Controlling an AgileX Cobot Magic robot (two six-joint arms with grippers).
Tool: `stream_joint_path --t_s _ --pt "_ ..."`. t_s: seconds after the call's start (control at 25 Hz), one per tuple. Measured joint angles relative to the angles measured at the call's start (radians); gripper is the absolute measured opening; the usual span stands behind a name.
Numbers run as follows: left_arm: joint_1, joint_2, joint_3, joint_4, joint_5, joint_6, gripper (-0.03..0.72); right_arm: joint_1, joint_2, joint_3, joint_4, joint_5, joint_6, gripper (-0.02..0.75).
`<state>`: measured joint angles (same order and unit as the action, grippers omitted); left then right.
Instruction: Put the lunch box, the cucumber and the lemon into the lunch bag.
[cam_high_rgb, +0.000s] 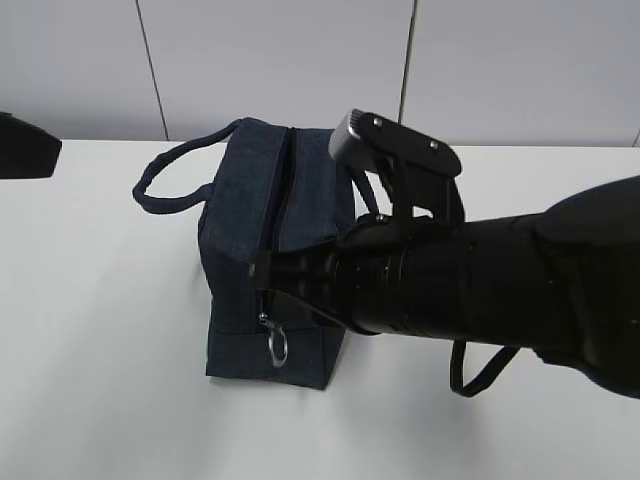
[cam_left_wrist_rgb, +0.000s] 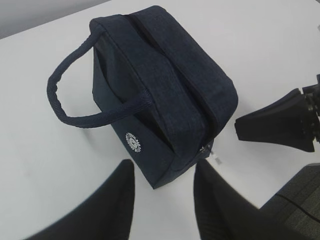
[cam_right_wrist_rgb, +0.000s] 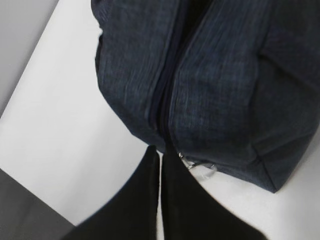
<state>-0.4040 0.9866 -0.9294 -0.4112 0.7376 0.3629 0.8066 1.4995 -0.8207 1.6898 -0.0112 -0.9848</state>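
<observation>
The dark navy lunch bag (cam_high_rgb: 265, 200) stands on the white table with its top zipper shut; it also shows in the left wrist view (cam_left_wrist_rgb: 165, 90) and the right wrist view (cam_right_wrist_rgb: 220, 80). The metal ring pull (cam_high_rgb: 277, 343) hangs at the near end. My right gripper (cam_high_rgb: 258, 268) is shut, with its tips against the zipper's near end (cam_right_wrist_rgb: 161, 150), beside the ring (cam_right_wrist_rgb: 200, 167). I see nothing between its fingers. My left gripper (cam_left_wrist_rgb: 164, 167) is open and empty above the table, well away from the bag. The lunch box, cucumber and lemon are out of view.
One bag handle (cam_high_rgb: 165, 180) loops out to the left. A black loop (cam_high_rgb: 478, 375) hangs under the right arm. A dark object (cam_high_rgb: 25, 145) sits at the far left edge. The table edge runs close by the bag's near end (cam_left_wrist_rgb: 295, 200).
</observation>
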Motion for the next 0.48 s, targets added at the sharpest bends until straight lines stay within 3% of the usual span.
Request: stream_joint_path --t_s 0.48 --pt "0.0 0.0 0.0 -0.019 0.002 0.0 0.267 0.0 -0.035 0.0 0.006 -0.006 -0.088 0.0"
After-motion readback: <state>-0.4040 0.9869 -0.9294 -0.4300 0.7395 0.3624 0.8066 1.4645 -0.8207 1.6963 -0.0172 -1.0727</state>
